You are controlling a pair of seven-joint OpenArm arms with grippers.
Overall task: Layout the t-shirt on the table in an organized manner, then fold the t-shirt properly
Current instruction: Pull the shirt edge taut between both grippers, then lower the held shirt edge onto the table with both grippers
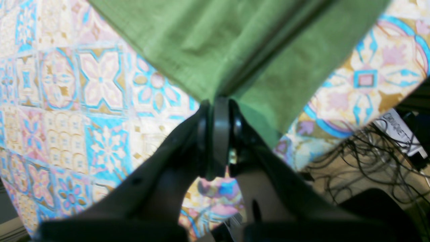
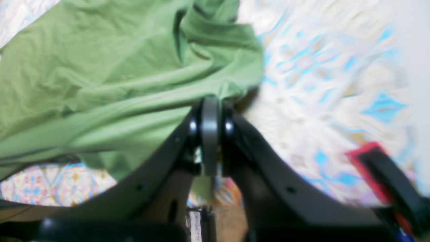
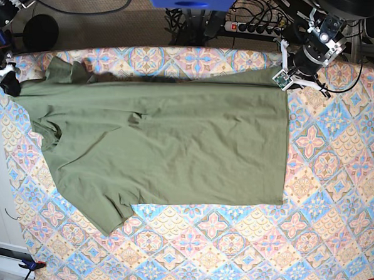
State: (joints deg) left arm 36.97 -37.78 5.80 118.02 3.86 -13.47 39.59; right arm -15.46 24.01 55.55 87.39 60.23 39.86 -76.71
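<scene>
Across the table (image 3: pixel 335 185), olive-green t-shirt (image 3: pixel 168 145) spread flat, my left gripper (image 1: pixel 216 101) clamping its hem corner, my right gripper (image 2: pixel 211 99) pinching its shoulder edge.

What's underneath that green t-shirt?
The t-shirt lies spread on the patterned table, whose tiled cloth shows all around it. Whatever lies beneath the fabric itself is covered and cannot be seen.

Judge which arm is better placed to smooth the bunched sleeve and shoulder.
Right. The right gripper grips the t-shirt at that bunched shoulder end; the left gripper pinches the hem corner at the opposite end.
</scene>
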